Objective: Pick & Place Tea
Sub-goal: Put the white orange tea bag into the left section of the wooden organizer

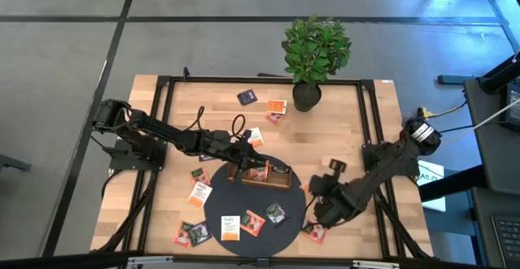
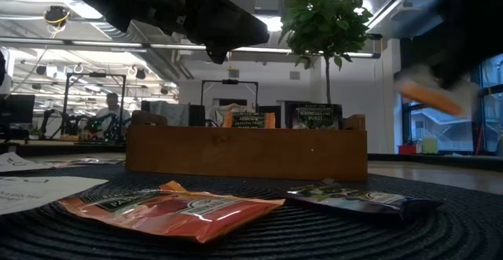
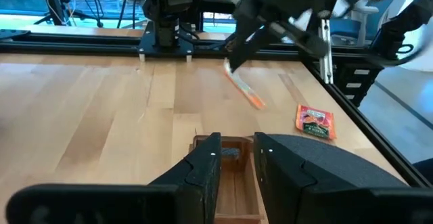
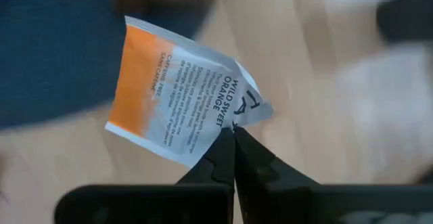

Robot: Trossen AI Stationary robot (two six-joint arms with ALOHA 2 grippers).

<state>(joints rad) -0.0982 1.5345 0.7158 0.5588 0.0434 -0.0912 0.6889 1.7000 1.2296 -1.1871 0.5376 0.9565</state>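
Observation:
My right gripper (image 4: pixel 233 132) is shut on an orange-and-white tea sachet (image 4: pixel 179 92) and holds it in the air off the right end of the wooden tray (image 1: pixel 264 174), over the right rim of the black round mat (image 1: pixel 219 212). In the left wrist view the sachet (image 3: pixel 245 92) shows edge-on; in the low view it is an orange blur (image 2: pixel 428 95). My left gripper (image 3: pixel 237 158) stands open above the tray's left end, with nothing between its fingers. Several more sachets lie flat on the mat and the table. My right gripper pinches the sachet's white end at its crumpled edge (image 4: pixel 237 116) between its two fingers. The fingers come from above, slanting down. The sachet hangs below them, tilted, its orange end (image 3: pixel 256 102) lowest and clear of the table.
A potted plant (image 1: pixel 315 54) stands at the table's far edge. A red-orange sachet (image 3: pixel 316 122) lies on the wood near the front right. On the mat before the tray lie an orange sachet (image 2: pixel 173 209) and a dark one (image 2: pixel 354 197). The tray holds upright sachets (image 2: pixel 247 120).

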